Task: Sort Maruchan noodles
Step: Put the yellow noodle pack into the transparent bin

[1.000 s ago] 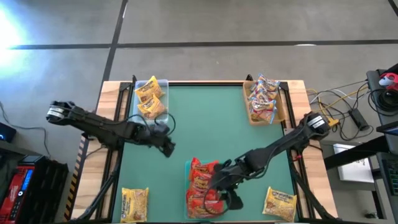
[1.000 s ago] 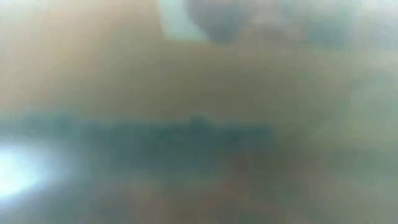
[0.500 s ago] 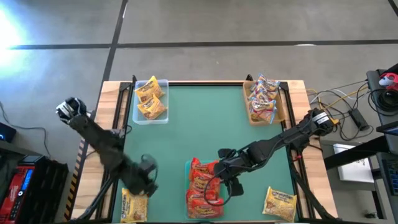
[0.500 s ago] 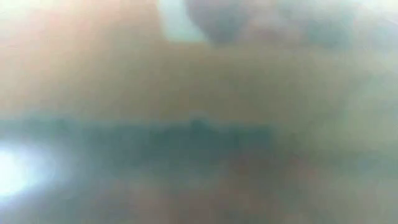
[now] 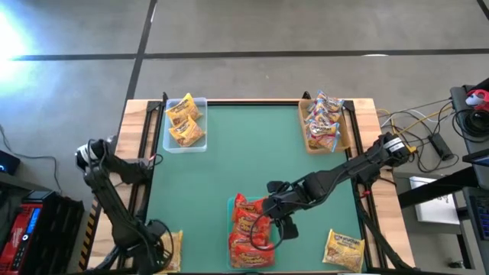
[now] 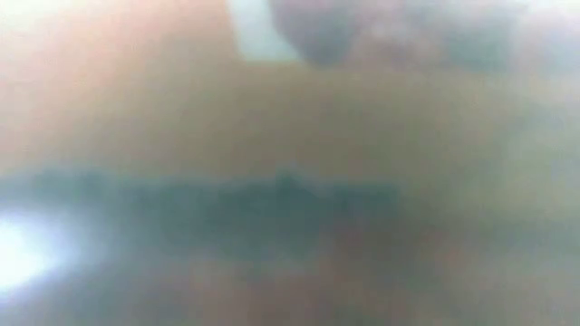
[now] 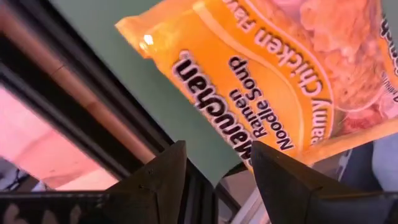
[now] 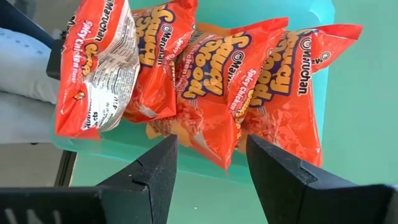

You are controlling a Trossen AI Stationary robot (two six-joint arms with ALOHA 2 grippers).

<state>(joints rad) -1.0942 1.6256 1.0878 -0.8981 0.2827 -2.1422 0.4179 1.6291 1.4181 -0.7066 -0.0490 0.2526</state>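
red-orange noodle packets [image 8: 205,81] stand crinkled in the green tray [image 5: 231,205] at the table's near edge, the right gripper [image 8: 208,168] parted and empty just beside them, the left gripper [image 7: 214,171] parted above a yellow packet [image 7: 280,81] at the near-left corner, low view blurred, left arm having swung nearer since earlier.

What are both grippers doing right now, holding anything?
Left gripper: open, empty, over the yellow packet at the table's near left corner.
Right gripper: open, empty, just off the red-orange packets in the green tray.
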